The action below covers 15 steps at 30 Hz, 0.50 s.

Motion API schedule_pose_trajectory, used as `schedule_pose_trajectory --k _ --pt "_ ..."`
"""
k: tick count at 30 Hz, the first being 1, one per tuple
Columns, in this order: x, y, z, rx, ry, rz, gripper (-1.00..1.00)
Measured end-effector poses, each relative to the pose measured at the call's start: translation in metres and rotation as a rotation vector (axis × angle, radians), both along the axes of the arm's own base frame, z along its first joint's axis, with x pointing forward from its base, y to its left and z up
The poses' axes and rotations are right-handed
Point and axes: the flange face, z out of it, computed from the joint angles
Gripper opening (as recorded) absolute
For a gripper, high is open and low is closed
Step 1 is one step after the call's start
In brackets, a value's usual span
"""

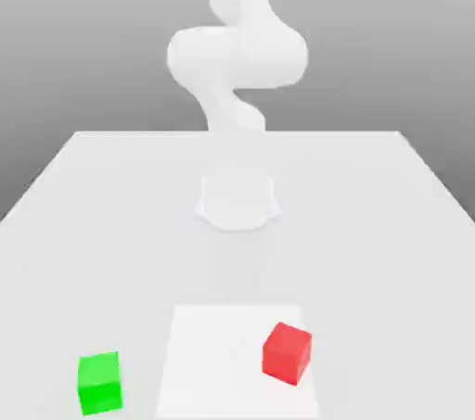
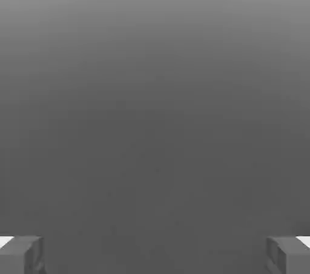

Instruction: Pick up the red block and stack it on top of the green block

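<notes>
Exterior view: one white arm (image 1: 237, 66) rises from a round base (image 1: 237, 202) at the middle of a pale tabletop (image 1: 390, 223), its upper links curling up out of the top of the picture. One red block (image 1: 287, 351) and one green block (image 1: 99, 383), two cubes in all, both resting on the tabletop near the front edge. The red block sits on a lighter square patch (image 1: 209, 353) of the surface, toward the exterior view's right and turned slightly so one corner faces forward. The green block lies off that patch, toward the exterior view's left and a little nearer the front. The two cubes are well apart, not touching, each flat on its own face. Both lie in front of the arm's base, with bare tabletop between. Hand view: the gripper (image 2: 155, 254) is spread wide, with one grey finger (image 2: 21, 254) at one corner of the picture and the other at the opposite corner; nothing sits between them. Beyond the fingers is plain grey background, graded lighter to darker. How far the blocks lie from the gripper cannot be told.
</notes>
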Motion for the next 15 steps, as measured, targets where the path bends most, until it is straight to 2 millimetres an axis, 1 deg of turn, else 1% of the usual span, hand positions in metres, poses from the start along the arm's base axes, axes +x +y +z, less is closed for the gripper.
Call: schedule_pose_trajectory --k 3,5,7,9,11,15 --pt "0.036 0.008 -0.061 -0.053 0.097 0.123 0.00" --pt "0.054 0.015 -0.103 -0.088 0.157 0.204 0.00" --pt "0.068 0.023 -0.145 -0.122 0.215 0.284 0.00" --pt "0.077 0.031 -0.187 -0.156 0.273 0.366 0.00" --pt "0.083 0.038 -0.230 -0.190 0.330 0.449 0.00" --pt "0.081 0.052 -0.315 -0.258 0.441 0.615 0.00"
